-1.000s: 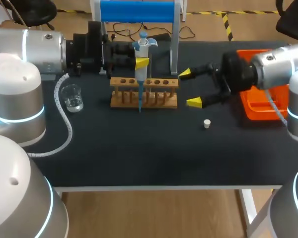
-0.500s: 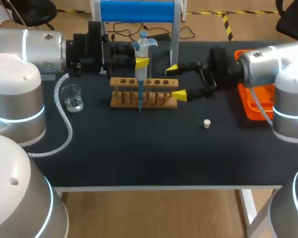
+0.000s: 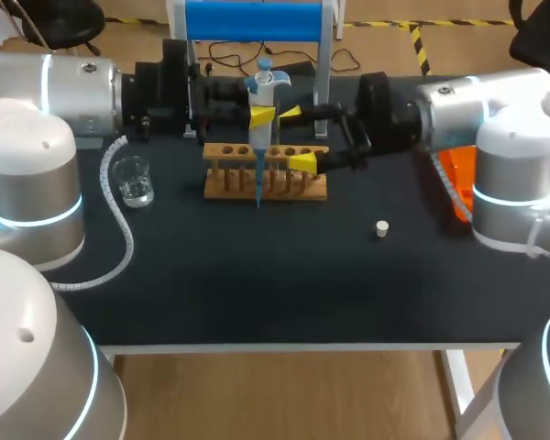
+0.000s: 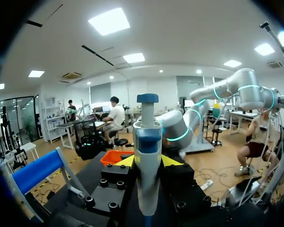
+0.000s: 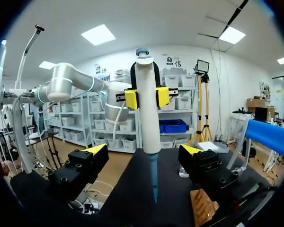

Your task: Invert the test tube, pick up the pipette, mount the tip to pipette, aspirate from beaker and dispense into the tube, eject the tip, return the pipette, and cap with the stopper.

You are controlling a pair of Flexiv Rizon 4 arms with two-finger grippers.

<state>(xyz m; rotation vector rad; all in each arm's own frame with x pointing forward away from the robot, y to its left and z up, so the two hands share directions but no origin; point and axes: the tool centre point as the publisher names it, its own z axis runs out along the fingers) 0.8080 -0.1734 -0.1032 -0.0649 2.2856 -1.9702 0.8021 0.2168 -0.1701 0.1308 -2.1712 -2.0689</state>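
My left gripper (image 3: pixel 262 116) is shut on the white and blue pipette (image 3: pixel 261 92) and holds it upright, its blue tip (image 3: pixel 258 188) hanging in front of the wooden tube rack (image 3: pixel 266 171). The left wrist view has the pipette (image 4: pixel 146 179) between the yellow tips of the left gripper (image 4: pixel 148 161). My right gripper (image 3: pixel 296 137) stands open just right of the pipette, over the rack's right end. In the right wrist view the pipette (image 5: pixel 146 109) stands ahead of the wide-open right gripper (image 5: pixel 144 150). The white stopper (image 3: pixel 381 228) lies on the table. The test tube stands in the rack, just behind the pipette.
A glass beaker (image 3: pixel 133 180) with liquid stands at the left, beside my left arm's cable. An orange tray (image 3: pixel 458 174) lies at the right, partly behind my right arm. A blue and white stand (image 3: pixel 257 20) rises behind the rack.
My right arm has swung left from beside the orange tray to the rack and pipette, fingers still open. The left arm and the pipette have not moved.
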